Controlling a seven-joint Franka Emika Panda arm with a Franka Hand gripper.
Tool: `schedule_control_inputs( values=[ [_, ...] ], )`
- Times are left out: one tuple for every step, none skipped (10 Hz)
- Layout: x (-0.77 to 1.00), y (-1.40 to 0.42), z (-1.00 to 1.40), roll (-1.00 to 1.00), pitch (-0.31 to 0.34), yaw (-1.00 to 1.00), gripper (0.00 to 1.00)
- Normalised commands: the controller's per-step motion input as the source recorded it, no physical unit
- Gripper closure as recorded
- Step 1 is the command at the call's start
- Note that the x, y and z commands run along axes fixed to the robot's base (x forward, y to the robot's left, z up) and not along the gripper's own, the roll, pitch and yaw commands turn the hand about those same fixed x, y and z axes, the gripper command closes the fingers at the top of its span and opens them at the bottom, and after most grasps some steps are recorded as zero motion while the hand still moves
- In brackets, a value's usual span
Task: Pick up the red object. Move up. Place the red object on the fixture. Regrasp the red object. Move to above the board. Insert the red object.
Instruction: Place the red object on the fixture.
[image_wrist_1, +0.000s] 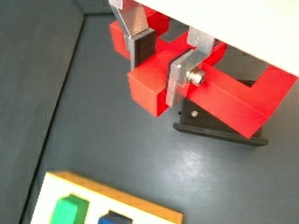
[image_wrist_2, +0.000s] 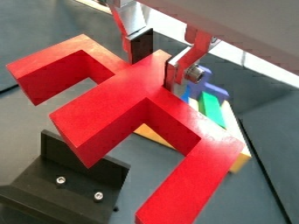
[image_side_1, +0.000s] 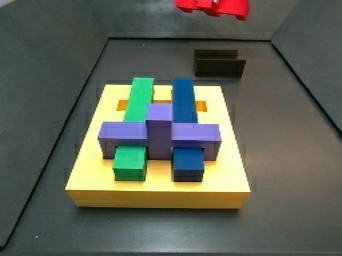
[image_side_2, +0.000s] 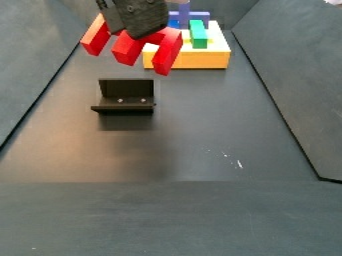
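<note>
Gripper clamps the red object by its centre stub. Both hang at upper left above the fixture (board behind).

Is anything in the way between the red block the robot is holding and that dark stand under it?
No. The pincer holds the red block in the air above the fixture, and only open space shows between them. The yellow board sits farther off.

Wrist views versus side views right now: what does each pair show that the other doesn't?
Only the wrist views show the gripper fingers clamping the red object. Only the side views show the whole board, with its green, blue and purple bars, standing apart from the fixture. Both pairs show the red object held above the fixture.
</note>
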Motion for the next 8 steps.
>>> schedule_control_inputs(
  values=[
    [0.46,-0.07,-0.14,-0.47,0.260,0.45,1.00],
    [0.43,0.00,-0.13,-0.75,0.049,0.34,1.00],
    [0.42,0.01,-0.01,-0.68,0.086,0.34,1.00],
    [0.40,0.00,0.00,-0.59,0.149,0.39,1.00],
    [0.39,0.00,0.00,-0.46,0.231,0.43,1.00],
    [0.40,0.00,0.00,-0.33,0.326,0.45,1.00],
    [0.47,0.03,0.00,-0.12,0.449,0.37,1.00],
    [0.59,0.00,-0.07,0.00,0.560,0.35,1.00]
  ],
)
